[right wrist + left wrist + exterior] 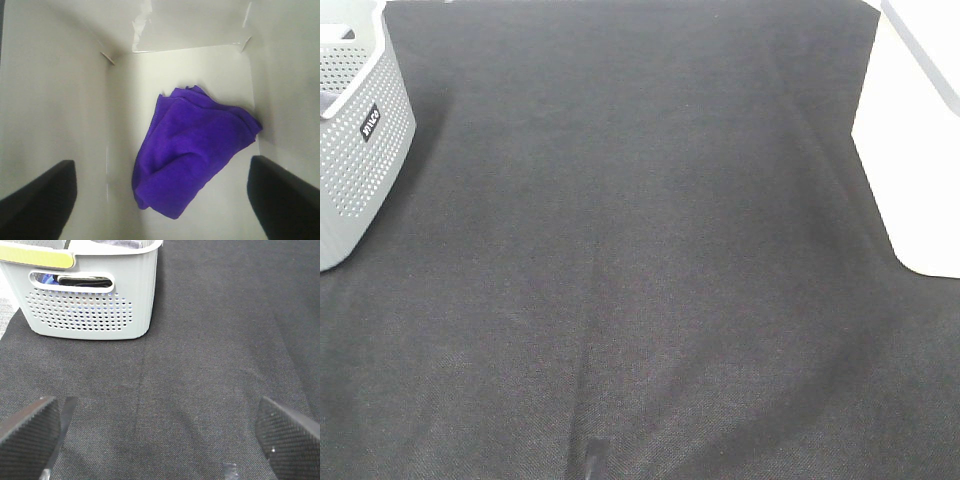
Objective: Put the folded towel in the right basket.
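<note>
Jaws gape; purple towel (192,152), seemingly folded, lies inside white basket (50,100).

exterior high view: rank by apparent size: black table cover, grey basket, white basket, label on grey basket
1. black table cover, by far the largest
2. grey basket and white basket: they look about alike and both are cut off by the frame, so unranked
3. label, smallest

The high camera's edge is cropping the white basket (910,180) on my right, hiding its inside. The grey perforated basket (355,150), far left, is running off-frame; I am failing to read its label (369,121).
</note>
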You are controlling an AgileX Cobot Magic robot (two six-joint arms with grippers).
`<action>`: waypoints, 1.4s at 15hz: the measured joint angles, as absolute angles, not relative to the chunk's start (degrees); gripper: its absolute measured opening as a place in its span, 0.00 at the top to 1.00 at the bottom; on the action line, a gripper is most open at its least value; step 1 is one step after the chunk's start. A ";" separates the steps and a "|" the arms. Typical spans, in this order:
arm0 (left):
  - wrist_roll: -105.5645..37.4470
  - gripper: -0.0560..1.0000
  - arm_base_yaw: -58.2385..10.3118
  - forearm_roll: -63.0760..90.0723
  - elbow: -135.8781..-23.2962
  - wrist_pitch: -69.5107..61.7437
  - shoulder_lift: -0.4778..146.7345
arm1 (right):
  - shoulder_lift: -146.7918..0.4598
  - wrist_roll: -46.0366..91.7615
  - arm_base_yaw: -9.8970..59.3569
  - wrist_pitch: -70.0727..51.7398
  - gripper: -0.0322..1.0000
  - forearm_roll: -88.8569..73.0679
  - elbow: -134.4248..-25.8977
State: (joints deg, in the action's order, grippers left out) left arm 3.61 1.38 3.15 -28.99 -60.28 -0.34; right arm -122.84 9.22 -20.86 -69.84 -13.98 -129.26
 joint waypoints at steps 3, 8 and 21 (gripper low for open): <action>3.61 0.01 1.38 3.15 -28.99 -60.28 -0.34 | -122.84 9.40 -20.86 -69.84 0.03 -13.92 -129.26; 3.61 0.01 1.38 3.15 -28.99 -60.28 -0.34 | -121.47 7.62 -16.50 -69.84 0.03 -9.80 -129.26; 3.61 0.01 1.38 3.15 -28.99 -60.28 -0.34 | -61.59 2.86 -0.11 -66.69 0.03 -2.98 -70.93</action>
State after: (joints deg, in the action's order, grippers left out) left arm 3.61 1.38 3.15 -28.99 -60.28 -0.34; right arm -61.59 2.86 -0.11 -66.69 -2.98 -70.93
